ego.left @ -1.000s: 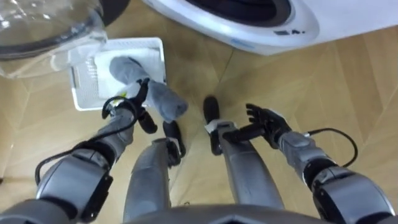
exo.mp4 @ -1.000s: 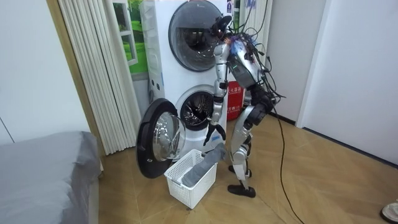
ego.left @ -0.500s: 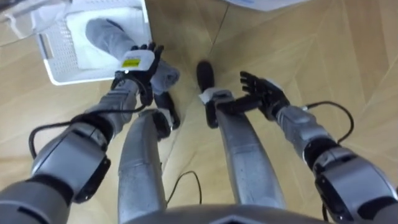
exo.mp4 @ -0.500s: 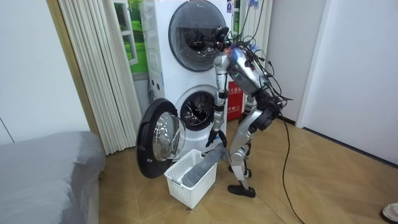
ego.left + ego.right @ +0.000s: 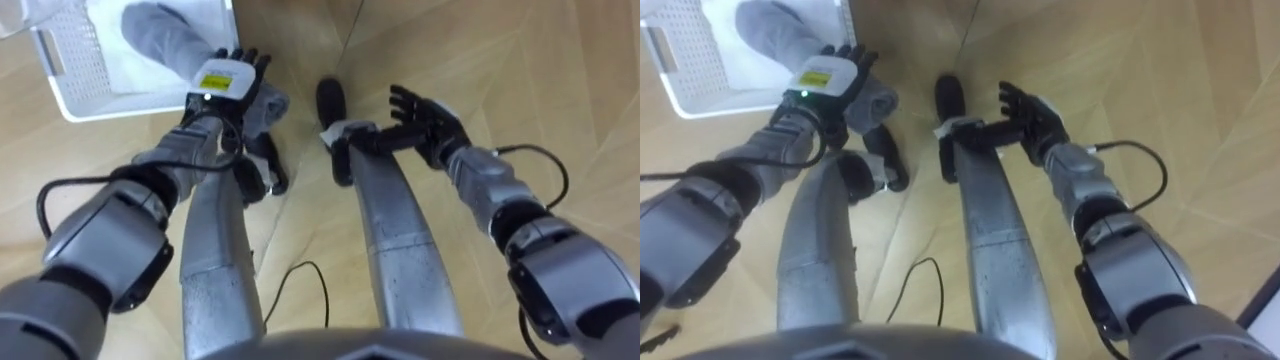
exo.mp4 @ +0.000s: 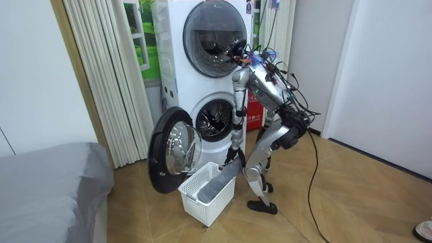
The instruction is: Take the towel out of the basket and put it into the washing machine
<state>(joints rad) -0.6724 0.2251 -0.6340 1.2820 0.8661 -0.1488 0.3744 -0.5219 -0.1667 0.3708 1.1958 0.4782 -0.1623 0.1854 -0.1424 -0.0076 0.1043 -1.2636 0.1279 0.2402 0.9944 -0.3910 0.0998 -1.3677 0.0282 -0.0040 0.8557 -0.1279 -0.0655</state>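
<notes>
While the right hand [image 5: 425, 115] spreads empty, the left hand [image 5: 228, 82] rests straight-fingered on the towel [image 5: 165, 35].

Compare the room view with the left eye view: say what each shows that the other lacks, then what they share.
Room view: the washing machine, its door swung open, and the curtain. Left eye view: the right robot hand, open above the floor. Shared: the white basket, the grey towel draped over its rim, and the left robot hand on that towel.

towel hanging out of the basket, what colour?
Plain grey towel, no pattern. Shows best in the left eye view.
</notes>
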